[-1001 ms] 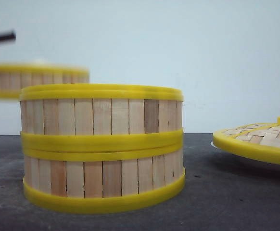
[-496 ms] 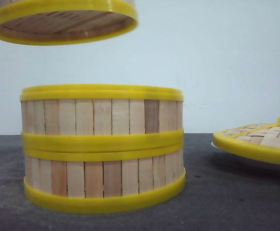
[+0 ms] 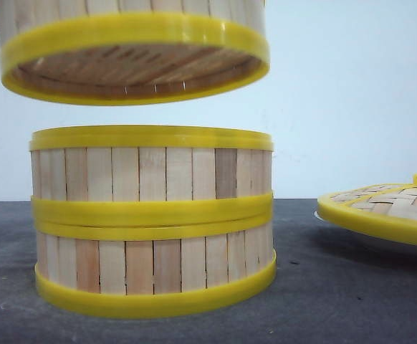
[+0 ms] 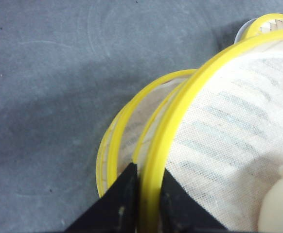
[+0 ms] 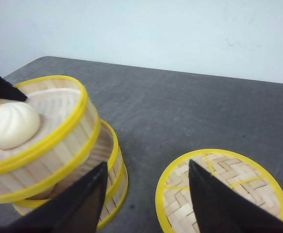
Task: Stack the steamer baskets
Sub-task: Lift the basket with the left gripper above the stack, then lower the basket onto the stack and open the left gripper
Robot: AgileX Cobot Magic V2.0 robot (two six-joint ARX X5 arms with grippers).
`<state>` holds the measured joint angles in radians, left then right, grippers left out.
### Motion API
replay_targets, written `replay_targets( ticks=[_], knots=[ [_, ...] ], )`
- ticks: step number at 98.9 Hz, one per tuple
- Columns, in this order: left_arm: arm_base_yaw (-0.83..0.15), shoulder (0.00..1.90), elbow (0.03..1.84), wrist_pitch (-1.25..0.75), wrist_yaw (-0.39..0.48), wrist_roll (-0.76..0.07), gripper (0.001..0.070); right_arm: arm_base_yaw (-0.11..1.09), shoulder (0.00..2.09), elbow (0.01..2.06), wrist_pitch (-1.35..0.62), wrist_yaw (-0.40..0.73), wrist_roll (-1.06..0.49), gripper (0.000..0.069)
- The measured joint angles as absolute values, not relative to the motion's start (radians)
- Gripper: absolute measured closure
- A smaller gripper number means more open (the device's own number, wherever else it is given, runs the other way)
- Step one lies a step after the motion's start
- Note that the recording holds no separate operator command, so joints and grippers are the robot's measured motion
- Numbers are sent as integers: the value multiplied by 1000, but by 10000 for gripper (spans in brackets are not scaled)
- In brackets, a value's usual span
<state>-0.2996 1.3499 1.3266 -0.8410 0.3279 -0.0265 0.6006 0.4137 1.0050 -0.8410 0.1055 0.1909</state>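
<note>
slatted yellow-rimmed basket point(image 3: 133, 54) with bun point(image 5: 10, 124), rim pinched in left tool point(image 4: 140, 194); right tool point(image 5: 146, 194) agape

I find no readable text, label, brand, number or sign anywhere in my three views, on any object or surface.

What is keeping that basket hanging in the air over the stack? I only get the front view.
Observer: The left gripper pinches the raised basket by its rim, one finger inside and one outside.
Operator: Is there anything in it?
Observer: Yes, a white bun lies on its cloth liner.
Operator: And the other arm?
Observer: The right gripper is open and holds nothing; its camera looks down past the stack and the woven lid.
</note>
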Motion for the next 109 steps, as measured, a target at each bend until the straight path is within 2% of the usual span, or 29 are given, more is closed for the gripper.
replay_targets(
  ticks=[109],
  knots=[
    [-312,1465,1301,-736,317,-27,687,601,414,1005,-841,105,191,372]
  ],
)
